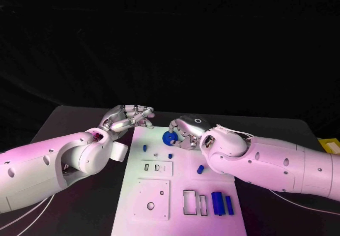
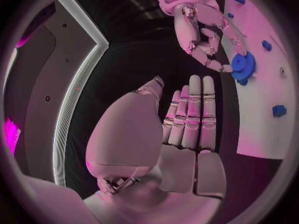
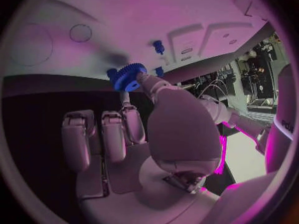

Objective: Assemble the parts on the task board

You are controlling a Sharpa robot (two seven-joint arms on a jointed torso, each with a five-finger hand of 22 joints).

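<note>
**Blue gear pinched at the far end of the board**

The black worktop [image 1: 70, 123] carries the long white rectangular task board [image 1: 181, 216] at its middle, running away from the robot; the two white arms come in from either side and meet near the board's far end; the right robot hand [image 1: 185, 132] sits over that far end and grasps a blue toothed plastic gear [image 1: 171, 137] between thumb and a fingertip, its other fingers hanging loosely curled in the right wrist view, where the gear [image 3: 126, 77] lies at the edge of the board; the left wrist view shows the same gear [image 2: 243, 67] held at the fingertips, just over the board's border; the left robot hand [image 1: 129, 118] hovers beside the board's far left corner, released, fingers straight and side by side with nothing in the palm [image 2: 187, 134].

On the board, nearer the robot, two blue pieces lie side by side next to dark rectangular slots [image 1: 191, 202]; a small blue cylindrical peg [image 1: 200, 169] lies toward the right edge; two smaller blue pins [image 1: 145, 147] [image 1: 170, 156] stand further up, well apart from the gear; a square raised white plate with a round hole [image 1: 153, 199] occupies the left part.
</note>
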